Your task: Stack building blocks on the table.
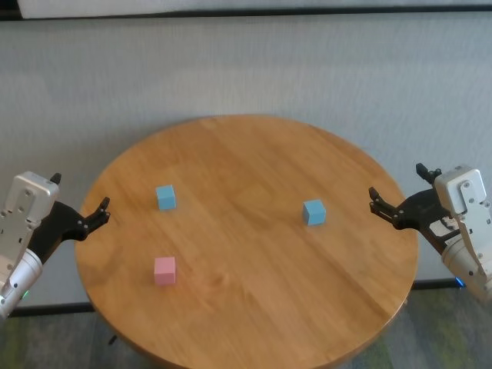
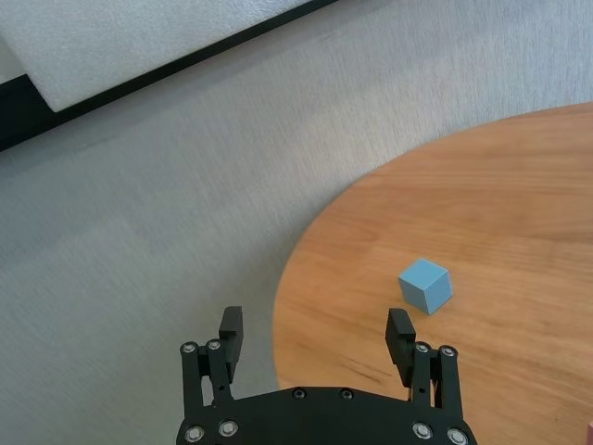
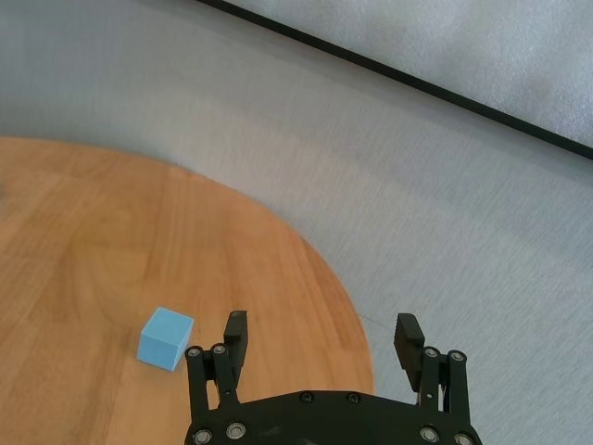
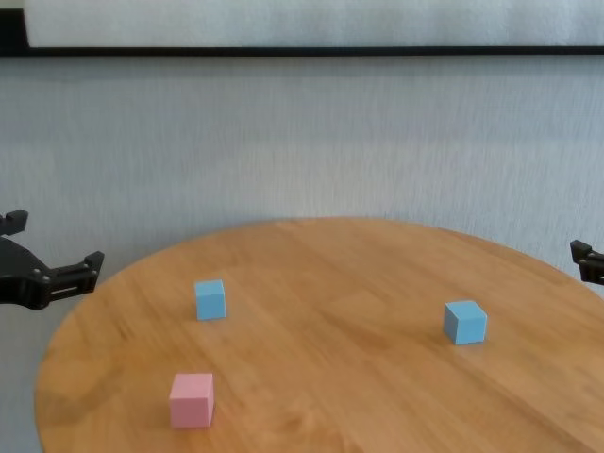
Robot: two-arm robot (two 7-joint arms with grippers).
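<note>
Three building blocks lie apart on the round wooden table point(image 1: 254, 146). The pale pink cube point(image 1: 164, 270) is near the front left. One light blue cube point(image 1: 165, 197) lies behind it, and it also shows in the left wrist view point(image 2: 425, 286). The other light blue cube point(image 1: 314, 212) is on the right, and it also shows in the right wrist view point(image 3: 166, 338). My left gripper point(image 1: 79, 192) is open and empty at the table's left edge. My right gripper point(image 1: 397, 181) is open and empty at the right edge.
Grey carpet point(image 1: 246, 69) shows around the front of the table. A white wall with a black baseboard point(image 4: 302, 51) runs along the back.
</note>
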